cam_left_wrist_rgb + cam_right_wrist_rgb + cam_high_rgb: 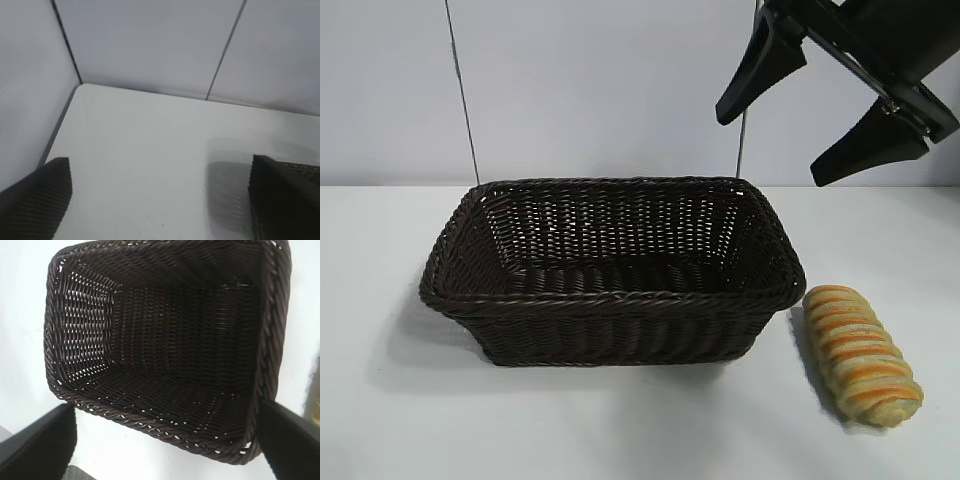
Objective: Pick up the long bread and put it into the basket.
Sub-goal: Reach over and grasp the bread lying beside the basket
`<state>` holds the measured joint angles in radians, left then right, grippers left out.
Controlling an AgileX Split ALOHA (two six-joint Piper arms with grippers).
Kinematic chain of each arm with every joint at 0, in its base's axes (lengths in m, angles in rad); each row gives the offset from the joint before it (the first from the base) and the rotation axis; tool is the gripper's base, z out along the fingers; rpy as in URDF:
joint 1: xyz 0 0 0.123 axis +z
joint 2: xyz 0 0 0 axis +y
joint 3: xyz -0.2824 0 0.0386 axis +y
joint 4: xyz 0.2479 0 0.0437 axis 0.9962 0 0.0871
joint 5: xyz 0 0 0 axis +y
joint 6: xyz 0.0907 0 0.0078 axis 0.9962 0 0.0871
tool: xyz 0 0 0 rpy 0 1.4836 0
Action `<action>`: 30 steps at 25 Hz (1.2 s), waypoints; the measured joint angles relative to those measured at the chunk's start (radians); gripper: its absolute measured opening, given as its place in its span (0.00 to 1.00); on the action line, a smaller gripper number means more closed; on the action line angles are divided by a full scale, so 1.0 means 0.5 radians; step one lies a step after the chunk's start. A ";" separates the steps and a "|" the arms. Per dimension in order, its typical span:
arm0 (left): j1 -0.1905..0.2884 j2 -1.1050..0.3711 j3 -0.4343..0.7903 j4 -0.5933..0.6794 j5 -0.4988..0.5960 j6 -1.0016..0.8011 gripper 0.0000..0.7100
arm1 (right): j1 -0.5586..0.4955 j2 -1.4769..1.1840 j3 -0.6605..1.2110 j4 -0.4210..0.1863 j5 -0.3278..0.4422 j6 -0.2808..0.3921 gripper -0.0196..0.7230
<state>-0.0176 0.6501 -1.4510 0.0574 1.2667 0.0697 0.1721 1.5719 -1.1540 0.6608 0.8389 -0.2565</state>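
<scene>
**Bread on the surface beside an empty basket, both grippers released**

White, matte surface (620,430), plain and flat, backed by a pale wall (620,80) crossed by thin dark vertical seams. In the left wrist view, a rounded far corner of the surface meeting two wall panels.

Dark wicker basket (610,300) set near the middle, long side facing the exterior camera, nothing inside. Broad bare stretches in front of the basket and to its left; a narrower strip on its right, taken up partly by the bread (860,355). Open air above the basket, its braided rim the only edge to cross.

Bread flat on the surface, outside the basket, just beside its right front corner and apart from the rim by a small gap. Ridged top facing up. Long axis running from the basket's corner toward the exterior camera and slightly rightward, so roughly crosswise to the basket's long side.

Right gripper (815,110) hanging high at the upper right, above the basket's right end and well above the bread, tilted downward over the basket's interior, jaws spread wide, holding nothing. Left gripper (160,210) outside the exterior view; seen only from its own wrist, jaws likewise spread wide and empty, facing the surface's far corner.
</scene>
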 joint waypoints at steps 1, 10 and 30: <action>0.000 -0.142 0.103 0.000 -0.002 -0.009 0.98 | 0.000 0.000 0.000 0.000 0.001 0.000 0.96; 0.000 -1.029 0.856 0.000 0.006 -0.089 0.98 | 0.000 0.000 0.000 0.000 0.016 -0.035 0.96; 0.000 -1.176 1.865 0.000 -0.213 -0.271 0.98 | 0.000 0.000 0.000 -0.005 0.022 -0.088 0.96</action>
<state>-0.0176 0.0623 -0.5185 0.0574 1.1601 -0.0659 0.1721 1.5719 -1.1540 0.6585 0.8499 -0.3006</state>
